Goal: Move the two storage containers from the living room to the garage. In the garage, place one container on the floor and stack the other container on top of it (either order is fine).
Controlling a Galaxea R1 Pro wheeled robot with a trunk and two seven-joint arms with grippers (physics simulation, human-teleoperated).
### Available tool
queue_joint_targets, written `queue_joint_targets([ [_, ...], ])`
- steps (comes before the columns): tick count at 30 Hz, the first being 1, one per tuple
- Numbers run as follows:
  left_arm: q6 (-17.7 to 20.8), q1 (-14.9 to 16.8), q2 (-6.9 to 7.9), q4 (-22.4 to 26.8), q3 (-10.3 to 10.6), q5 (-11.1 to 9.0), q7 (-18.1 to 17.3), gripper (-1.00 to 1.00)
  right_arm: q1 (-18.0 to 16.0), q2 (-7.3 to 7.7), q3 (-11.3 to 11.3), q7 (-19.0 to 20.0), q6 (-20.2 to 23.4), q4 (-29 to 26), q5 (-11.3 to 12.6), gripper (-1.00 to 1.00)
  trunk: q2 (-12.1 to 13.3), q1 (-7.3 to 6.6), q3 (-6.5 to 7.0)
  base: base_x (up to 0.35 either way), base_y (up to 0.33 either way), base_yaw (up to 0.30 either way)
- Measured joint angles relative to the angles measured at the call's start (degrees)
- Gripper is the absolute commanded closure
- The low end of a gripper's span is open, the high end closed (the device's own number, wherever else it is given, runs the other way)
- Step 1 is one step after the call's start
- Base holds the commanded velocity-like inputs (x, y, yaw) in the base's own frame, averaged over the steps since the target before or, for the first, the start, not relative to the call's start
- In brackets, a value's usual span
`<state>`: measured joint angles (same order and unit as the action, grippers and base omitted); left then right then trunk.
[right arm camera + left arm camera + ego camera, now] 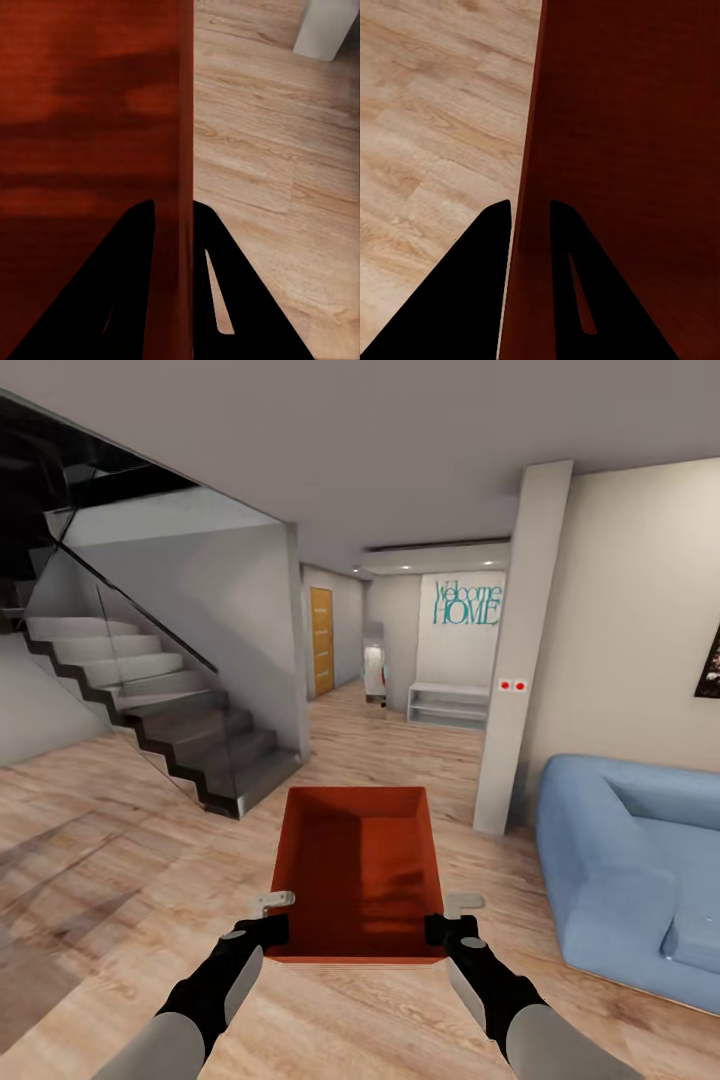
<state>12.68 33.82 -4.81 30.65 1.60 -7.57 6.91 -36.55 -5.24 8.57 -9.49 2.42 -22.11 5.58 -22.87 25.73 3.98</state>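
Item: one bin (357,875), lower centre of frame, your left gripper (262,932) and right gripper (452,930) each pinching a side wall, apparently mid-carry in living room; garage and stacking outstanding.

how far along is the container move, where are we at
Early. One orange-red storage container is lifted and carried: the left hand and right hand each pinch a side wall. The robot stands on the living room's wood plank floor beside the blue sofa. Left: reaching the garage, setting this container down, and stacking the second one.
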Motion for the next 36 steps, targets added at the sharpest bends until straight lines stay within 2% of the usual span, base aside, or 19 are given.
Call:
queue_joint_targets([
  [36, 0.00, 0.01, -0.01, 0.03, -0.01, 0.08, -0.01, 1.00, 0.01, 0.02, 0.10, -0.03, -0.12, 0.04, 0.20, 1.00, 0.00, 0.00, 0.00, 0.322, 0.000, 0.000],
])
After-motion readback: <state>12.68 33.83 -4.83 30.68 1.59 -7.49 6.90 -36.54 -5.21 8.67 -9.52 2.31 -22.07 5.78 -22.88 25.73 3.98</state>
